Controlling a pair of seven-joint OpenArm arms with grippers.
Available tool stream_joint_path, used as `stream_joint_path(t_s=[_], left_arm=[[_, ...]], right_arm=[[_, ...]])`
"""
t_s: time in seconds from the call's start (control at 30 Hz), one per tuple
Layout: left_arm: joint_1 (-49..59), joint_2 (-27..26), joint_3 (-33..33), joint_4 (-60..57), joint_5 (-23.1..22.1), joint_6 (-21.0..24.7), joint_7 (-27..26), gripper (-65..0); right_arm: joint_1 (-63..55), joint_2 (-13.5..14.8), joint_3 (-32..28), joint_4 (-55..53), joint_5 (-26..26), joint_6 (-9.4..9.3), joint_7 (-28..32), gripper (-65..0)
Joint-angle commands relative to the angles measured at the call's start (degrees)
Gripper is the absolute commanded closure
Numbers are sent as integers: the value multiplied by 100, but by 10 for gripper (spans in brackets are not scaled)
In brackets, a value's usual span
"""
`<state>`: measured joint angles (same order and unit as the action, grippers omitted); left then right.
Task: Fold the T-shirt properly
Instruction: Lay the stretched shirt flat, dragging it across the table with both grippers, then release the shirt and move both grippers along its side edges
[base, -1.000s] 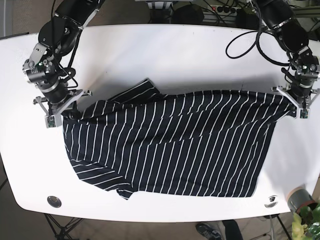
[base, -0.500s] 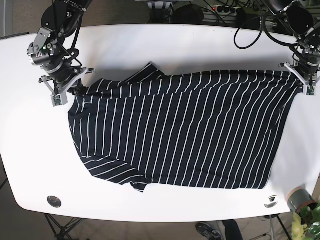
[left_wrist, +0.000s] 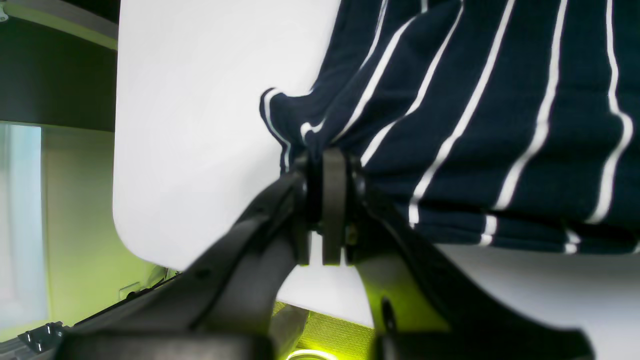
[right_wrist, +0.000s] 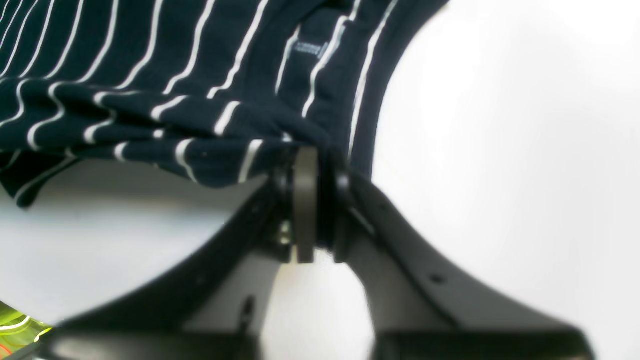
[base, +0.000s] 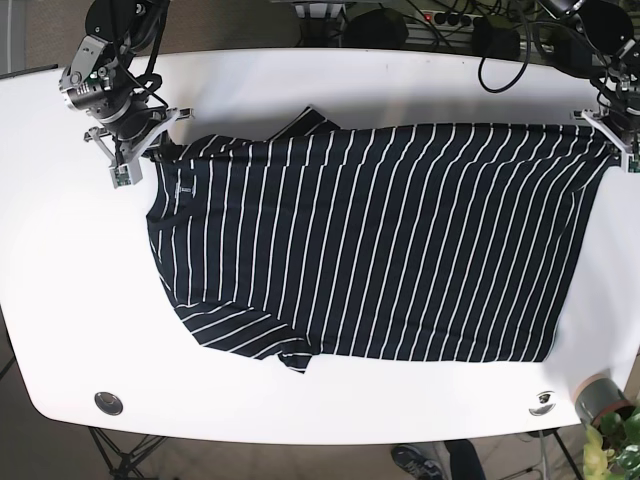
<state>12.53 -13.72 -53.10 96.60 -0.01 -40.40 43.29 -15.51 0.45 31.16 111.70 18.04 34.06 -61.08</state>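
No text can be read anywhere. The T-shirt carries a small sewn label inside its neckline, but its print is too blurred to make out.

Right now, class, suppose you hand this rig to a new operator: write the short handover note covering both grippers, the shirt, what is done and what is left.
Left gripper: shut on a far corner of the T-shirt.
Right gripper: shut on the shirt's edge near the collar.
T-shirt: spread on the white table, one sleeve sticking out at the near edge.
Done: shirt laid out, held between both grippers.
Left: no fold made; all folding remains.
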Motion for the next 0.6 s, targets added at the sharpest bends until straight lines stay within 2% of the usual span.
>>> stream_joint_path(t_s=[0.0, 0.17, 0.23, 0.33, 0.57], left_arm=[[-27, -136, -22, 112, -3, 40, -87, -38], [-45, -136, 304, 121, -3, 40, -78, -331], [-45, -136, 391, 121, 14, 40, -78, -399], [-45, -136, 594, 129, -12, 40, -78, -407], [-221, -110, 1033, 789, -21, 40, -87, -392]], right_arm=[[25, 39, 27, 105, 20, -9, 134, -141], [69, 39, 27, 122, 20, -9, 134, -398], [87, 39, 27, 122, 20, -9, 134, -452], [131, 39, 10, 122, 20, -9, 134, -491], [544, 48, -26, 131, 20, -9, 117, -491]])
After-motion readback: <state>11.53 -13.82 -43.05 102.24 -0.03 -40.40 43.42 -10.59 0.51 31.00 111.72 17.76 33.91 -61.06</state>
